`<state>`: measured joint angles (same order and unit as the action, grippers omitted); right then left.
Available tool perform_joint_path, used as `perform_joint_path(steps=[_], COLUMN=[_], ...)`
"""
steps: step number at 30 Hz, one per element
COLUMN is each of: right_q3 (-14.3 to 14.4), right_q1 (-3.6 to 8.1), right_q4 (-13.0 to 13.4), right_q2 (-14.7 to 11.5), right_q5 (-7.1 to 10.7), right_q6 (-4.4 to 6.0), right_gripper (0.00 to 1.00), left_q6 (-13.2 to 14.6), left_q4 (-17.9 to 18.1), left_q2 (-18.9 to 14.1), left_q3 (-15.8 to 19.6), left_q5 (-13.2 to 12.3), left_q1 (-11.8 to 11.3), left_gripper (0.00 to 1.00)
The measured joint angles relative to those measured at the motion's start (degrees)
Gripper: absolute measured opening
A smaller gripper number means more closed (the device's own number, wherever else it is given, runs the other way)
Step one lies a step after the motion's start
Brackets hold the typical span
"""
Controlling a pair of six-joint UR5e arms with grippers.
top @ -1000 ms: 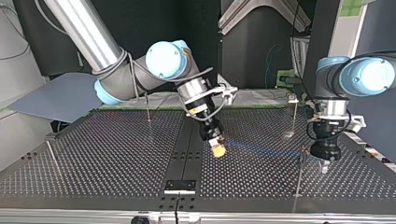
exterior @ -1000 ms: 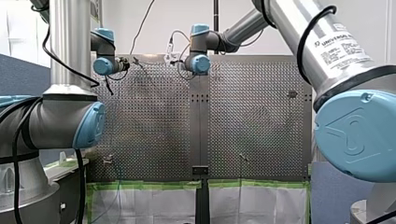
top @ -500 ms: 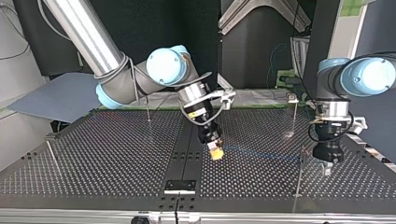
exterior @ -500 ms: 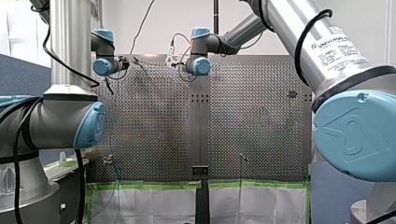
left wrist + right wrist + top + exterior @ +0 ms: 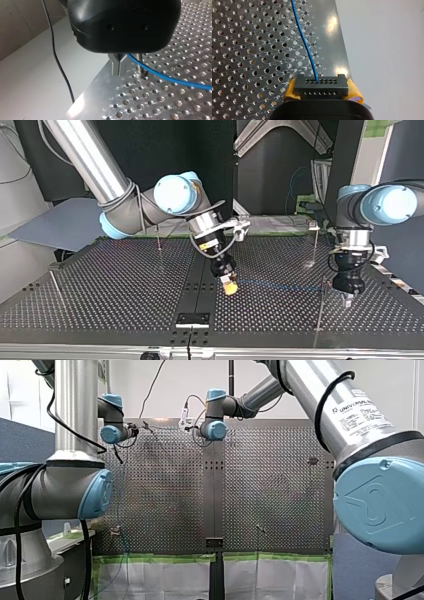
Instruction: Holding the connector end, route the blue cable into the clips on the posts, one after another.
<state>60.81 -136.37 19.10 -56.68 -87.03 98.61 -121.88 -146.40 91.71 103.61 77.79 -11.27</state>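
Right gripper [image 5: 229,286] shifted slightly left in top view, clamping connector [image 5: 321,86], blue cable [image 5: 305,42] ahead, left gripper [image 5: 119,66] pinched shut beside it

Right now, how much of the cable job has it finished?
Done: my right gripper clamps the connector. In hand: the blue cable stretches from it toward my left gripper, beside a post. Left: nothing looks routed yet; other posts stand bare.

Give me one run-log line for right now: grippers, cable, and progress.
right gripper: fingers shut on connector | cable: runs from connector to left gripper, passing a post | left gripper: fingers shut | clipped: cannot tell
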Motion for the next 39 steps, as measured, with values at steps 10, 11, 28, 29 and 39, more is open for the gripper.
perform_joint_path(steps=[10,11,28,29,39], right_q3=[0.0,0.0,0.0,0.0,0.0], right_q1=[0.1,0.11,0.13,0.14,0.18], right_q4=[-0.5,-0.6,-1.7,-1.7,-2.0], right_q2=[0.1,0.1,0.2,0.2,0.2], right_q5=[0.68,0.69,0.71,0.71,0.7], right_q6=[0.11,0.11,0.11,0.11,0.11], right_gripper=[0.0,0.0,0.0,0.0,0.0], left_q6=[2.1,2.5,5.1,5.3,8.7], left_q4=[-0.7,-0.7,-3.4,-3.9,-8.7], left_q2=[0.1,0.0,-2.5,-2.6,-3.5], left_q3=[0.0,0.0,0.0,0.0,0.0], left_q5=[0.8,1.0,5.2,5.0,6.3], left_q1=[0.2,0.2,0.3,0.5,1.5], left_gripper=[0.21,0.38,1.0,1.0,1.0])
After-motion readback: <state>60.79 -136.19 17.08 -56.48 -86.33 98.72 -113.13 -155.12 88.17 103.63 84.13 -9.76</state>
